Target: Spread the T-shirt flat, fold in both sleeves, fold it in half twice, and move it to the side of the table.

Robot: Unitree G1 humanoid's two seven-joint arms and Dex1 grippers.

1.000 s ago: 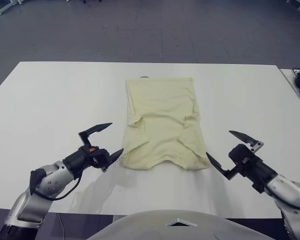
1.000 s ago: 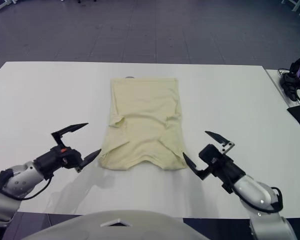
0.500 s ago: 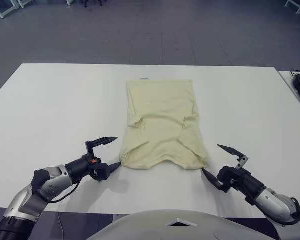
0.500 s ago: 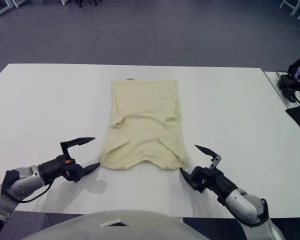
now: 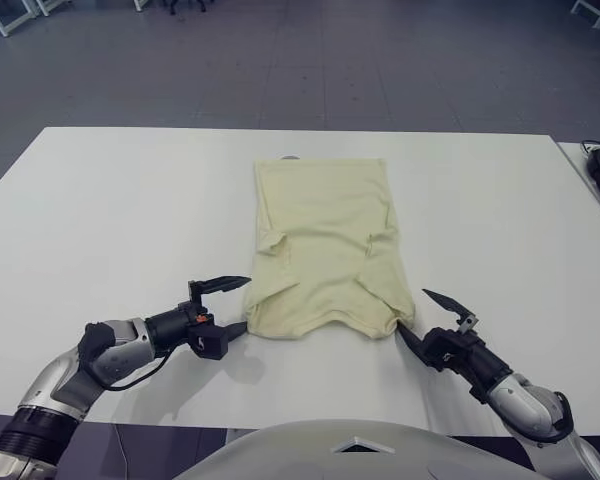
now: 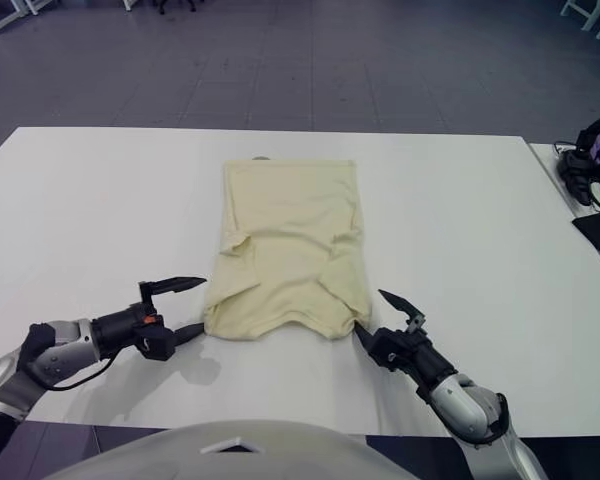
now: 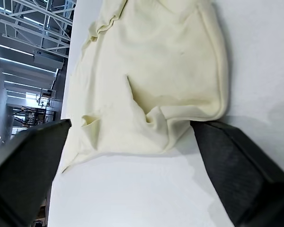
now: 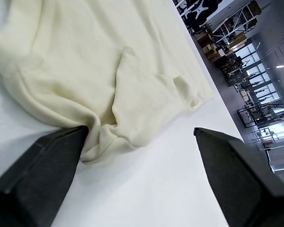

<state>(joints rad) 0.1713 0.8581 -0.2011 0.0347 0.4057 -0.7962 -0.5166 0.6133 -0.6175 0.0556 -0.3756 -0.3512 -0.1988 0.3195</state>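
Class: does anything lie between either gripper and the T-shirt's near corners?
Nothing visible does. The left gripper and right gripper, both open, are right at the T-shirt's near corners, with at most bare table between.

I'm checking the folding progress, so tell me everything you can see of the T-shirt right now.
The T-shirt is pale yellow, soft-looking knit fabric. It lies flat in the middle of the white table as a long narrow shape, both sleeves folded in over the body with creases there. Its far edge is straight; the near end is wider and rumpled. The open left gripper and right gripper sit at its near corners, each lower finger against the fabric edge.
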